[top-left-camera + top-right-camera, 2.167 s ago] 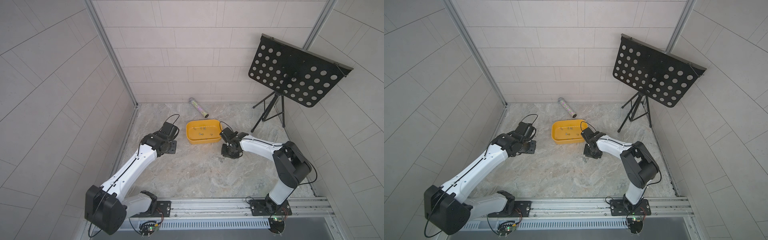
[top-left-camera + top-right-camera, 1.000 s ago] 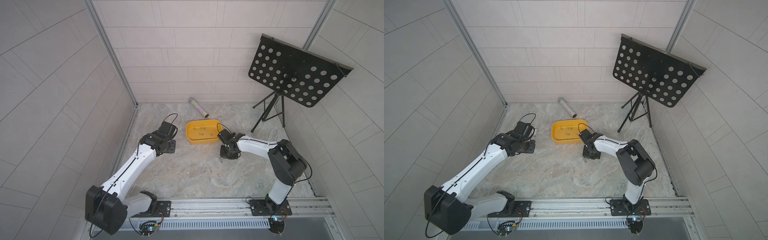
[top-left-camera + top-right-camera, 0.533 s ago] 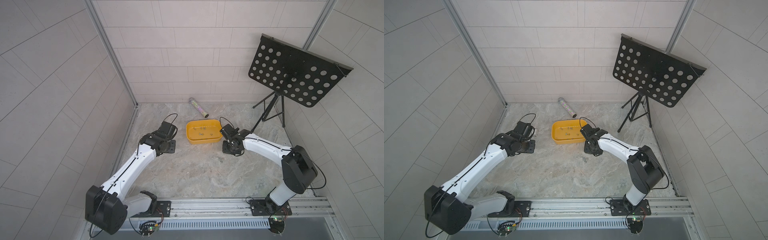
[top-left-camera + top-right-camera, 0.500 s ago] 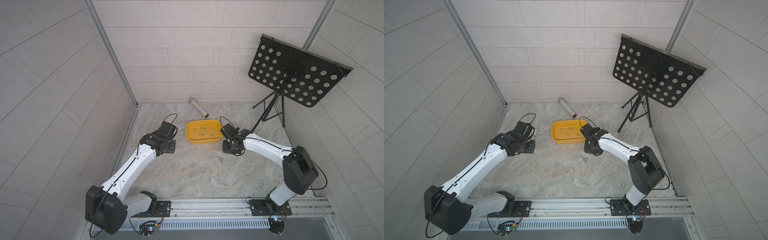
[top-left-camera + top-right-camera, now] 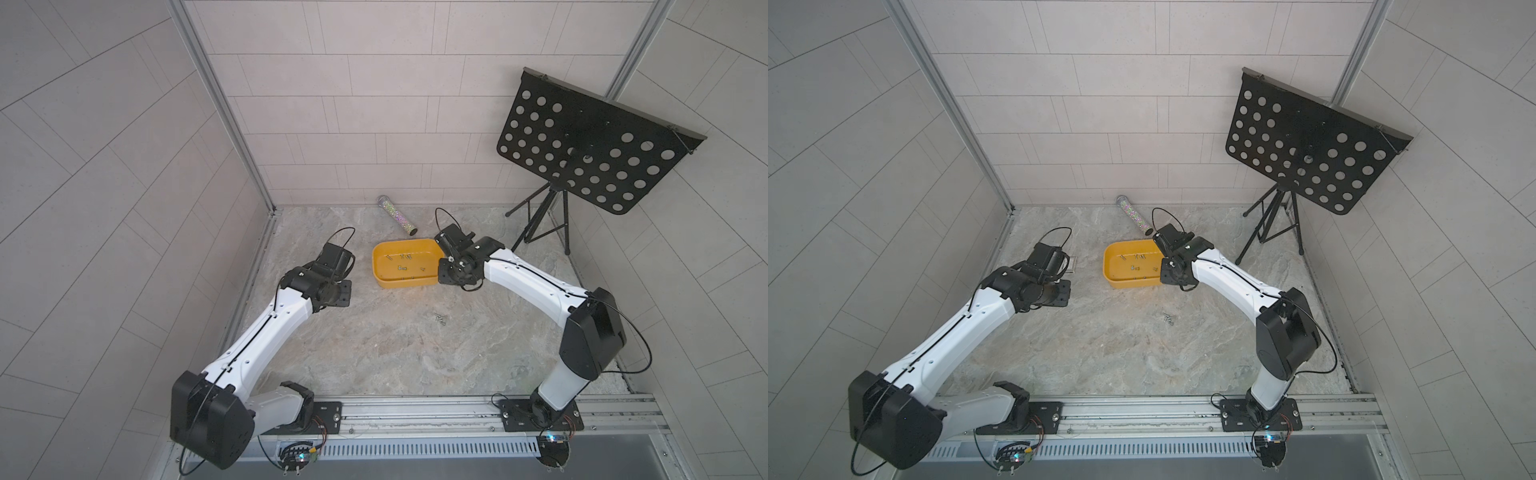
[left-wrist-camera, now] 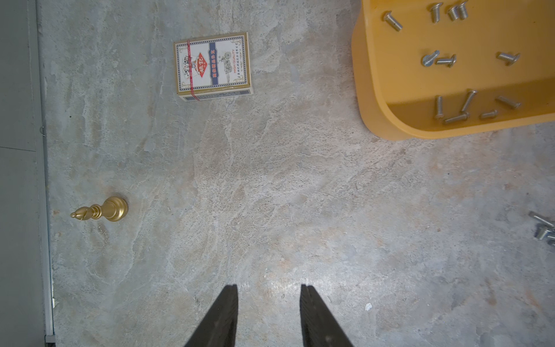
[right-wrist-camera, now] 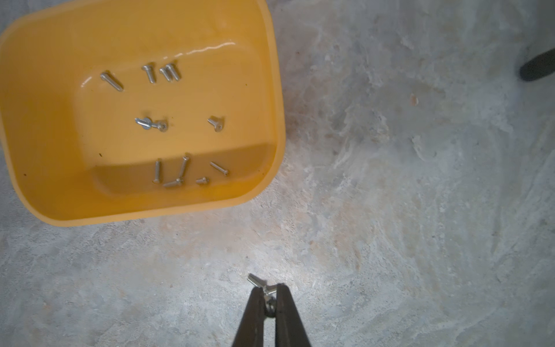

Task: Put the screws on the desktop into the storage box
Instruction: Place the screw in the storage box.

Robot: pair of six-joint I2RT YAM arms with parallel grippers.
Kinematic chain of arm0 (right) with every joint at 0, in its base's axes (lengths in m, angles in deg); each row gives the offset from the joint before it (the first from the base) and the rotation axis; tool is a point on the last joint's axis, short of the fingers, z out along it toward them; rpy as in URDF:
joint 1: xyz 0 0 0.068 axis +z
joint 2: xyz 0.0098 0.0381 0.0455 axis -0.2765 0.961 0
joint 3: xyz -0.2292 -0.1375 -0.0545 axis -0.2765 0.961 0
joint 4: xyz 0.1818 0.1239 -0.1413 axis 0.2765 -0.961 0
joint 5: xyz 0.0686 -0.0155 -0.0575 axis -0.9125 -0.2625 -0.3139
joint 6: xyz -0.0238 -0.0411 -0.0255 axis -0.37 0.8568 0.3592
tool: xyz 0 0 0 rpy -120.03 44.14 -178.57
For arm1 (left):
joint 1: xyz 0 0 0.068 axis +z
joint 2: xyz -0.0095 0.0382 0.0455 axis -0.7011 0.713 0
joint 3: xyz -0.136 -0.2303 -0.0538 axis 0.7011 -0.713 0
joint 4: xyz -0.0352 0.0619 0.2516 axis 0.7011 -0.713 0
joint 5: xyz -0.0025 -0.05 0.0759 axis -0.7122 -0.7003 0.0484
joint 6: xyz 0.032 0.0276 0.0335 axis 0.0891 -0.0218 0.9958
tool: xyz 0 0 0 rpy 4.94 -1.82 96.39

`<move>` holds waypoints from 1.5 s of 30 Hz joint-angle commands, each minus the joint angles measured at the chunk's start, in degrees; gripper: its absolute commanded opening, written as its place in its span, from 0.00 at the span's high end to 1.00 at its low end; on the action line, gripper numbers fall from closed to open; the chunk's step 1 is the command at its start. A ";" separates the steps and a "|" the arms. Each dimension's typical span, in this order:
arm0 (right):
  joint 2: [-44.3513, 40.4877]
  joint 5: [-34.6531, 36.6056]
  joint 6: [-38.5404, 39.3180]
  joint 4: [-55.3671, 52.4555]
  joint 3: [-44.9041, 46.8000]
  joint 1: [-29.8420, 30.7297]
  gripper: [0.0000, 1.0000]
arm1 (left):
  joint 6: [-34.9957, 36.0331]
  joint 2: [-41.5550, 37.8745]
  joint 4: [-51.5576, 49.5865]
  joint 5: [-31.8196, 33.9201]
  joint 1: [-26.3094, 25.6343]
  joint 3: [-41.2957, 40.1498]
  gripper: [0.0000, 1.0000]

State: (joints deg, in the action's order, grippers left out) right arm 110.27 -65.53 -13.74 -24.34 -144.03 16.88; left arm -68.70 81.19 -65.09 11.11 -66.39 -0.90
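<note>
Within right pincer [image 7: 268,290] — screws [image 7: 254,280] nipped; storage box [image 7: 39,135] near

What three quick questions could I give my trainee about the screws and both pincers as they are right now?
1. True or false: the right pincer is empty.
2. Where do the loose screws lie? A: inside the card box. B: on the desktop, outside the storage box. C: on the music stand.
3. Fill in: the left pincer stands ___ over bare desktop.
Key: 1 false, it is shut on screws; 2 B; 3 open.
</note>
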 commanded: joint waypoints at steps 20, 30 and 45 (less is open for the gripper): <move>33.35 0.45 5.59 -11.67 -38.39 -2.60 0.93 | 0.21 -0.12 0.06 -1.05 1.39 -0.70 0.58; 41.10 0.03 5.75 -14.26 -46.11 -2.65 0.92 | 0.38 0.00 0.19 -1.95 1.65 -0.76 0.58; 44.04 -0.11 6.31 -17.17 -52.02 -2.69 0.79 | 0.44 -0.06 0.22 -2.33 1.74 -0.88 0.58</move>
State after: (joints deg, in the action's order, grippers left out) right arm 153.04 -66.21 -7.84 -38.81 -194.79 14.28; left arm -68.55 81.19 -64.76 8.59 -65.14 -1.16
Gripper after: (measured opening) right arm 0.203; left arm 0.421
